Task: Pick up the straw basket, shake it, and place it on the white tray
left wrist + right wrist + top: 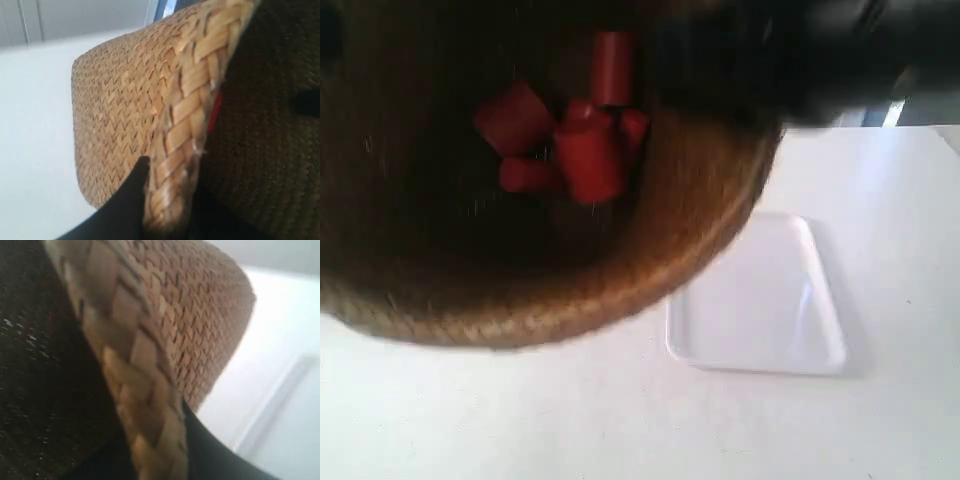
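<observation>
1. Currently the straw basket (520, 290) hangs in the air, clear of the white tray (760, 300), which lies on the table just beside and below it. Red pieces (585, 150) sit inside.
2. Left gripper (167, 200) and right gripper (155, 450) each pinch the basket's rim.
3. You'll likely carry it sideways over the tray, base down, both arms together.

Brown braided basket (520, 310), seemingly red pieces (585, 150)

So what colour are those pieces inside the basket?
The pieces are red, seen best in the exterior view, inside the straw basket.
</observation>
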